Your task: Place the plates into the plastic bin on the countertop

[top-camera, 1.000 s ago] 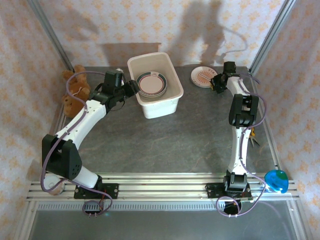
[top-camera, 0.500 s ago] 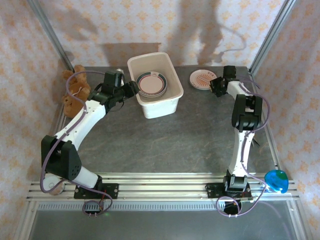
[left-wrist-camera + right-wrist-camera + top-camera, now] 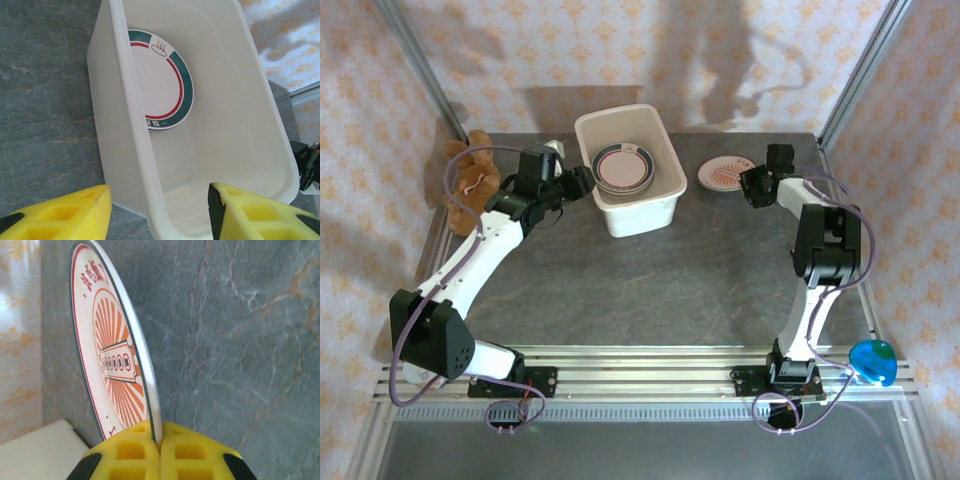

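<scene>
The right fingers [image 3: 135, 452] are clenched on the rim of a cream plate [image 3: 107, 360] with orange sunburst centre and red lettering, over the bench [image 3: 240, 340] right of the bin [image 3: 640, 205], the arm stretched forward. The left fingers [image 3: 65, 215] are parted, empty, at the bin's wall.

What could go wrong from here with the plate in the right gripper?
The right gripper pinches the sunburst plate only at its thin rim, so it may slip during the carry.
The left gripper stands open astride the wall of the plastic bin; the arriving plate could strike it.
A drop onto the teal-rimmed plate inside might chip both.
</scene>
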Tool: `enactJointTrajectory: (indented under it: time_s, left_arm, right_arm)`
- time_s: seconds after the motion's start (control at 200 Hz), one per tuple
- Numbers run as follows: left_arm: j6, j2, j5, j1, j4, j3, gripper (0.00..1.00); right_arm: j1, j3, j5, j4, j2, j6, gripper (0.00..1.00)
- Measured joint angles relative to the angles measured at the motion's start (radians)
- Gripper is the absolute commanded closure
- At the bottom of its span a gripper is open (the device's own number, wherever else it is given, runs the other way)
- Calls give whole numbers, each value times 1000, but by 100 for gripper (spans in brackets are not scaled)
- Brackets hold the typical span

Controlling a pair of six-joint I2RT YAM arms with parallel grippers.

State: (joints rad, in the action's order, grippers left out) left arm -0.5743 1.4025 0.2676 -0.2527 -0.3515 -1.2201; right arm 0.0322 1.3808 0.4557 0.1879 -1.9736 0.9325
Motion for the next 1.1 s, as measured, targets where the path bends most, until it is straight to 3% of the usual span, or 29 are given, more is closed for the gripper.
enactJointTrajectory:
  time_s: [0.18, 0.485, 0.626, 0.781, 0.946, 1.101]
  left_arm:
    - [0, -23, 18, 0, 2, 14, 46]
    - [11, -80, 37, 27, 4, 40, 45]
    - [10, -82, 72, 61, 14, 42, 46]
    - [-2, -83, 97, 88, 26, 44, 45]
    - [-3, -91, 119, 94, 27, 45, 45]
    - [-3, -137, 118, 106, 23, 65, 45]
  right_arm:
    - [-43, -70, -57, -13, 156, 10, 100]
    - [-73, -39, -154, 6, 353, -1, 100]
    - [-135, 109, -177, 71, 342, -31, 100]
    - [-295, 289, -232, 89, 294, -39, 100]
    - [-449, 353, -279, 89, 217, -8, 100]
    - [-521, 369, -330, 92, 114, 26, 100]
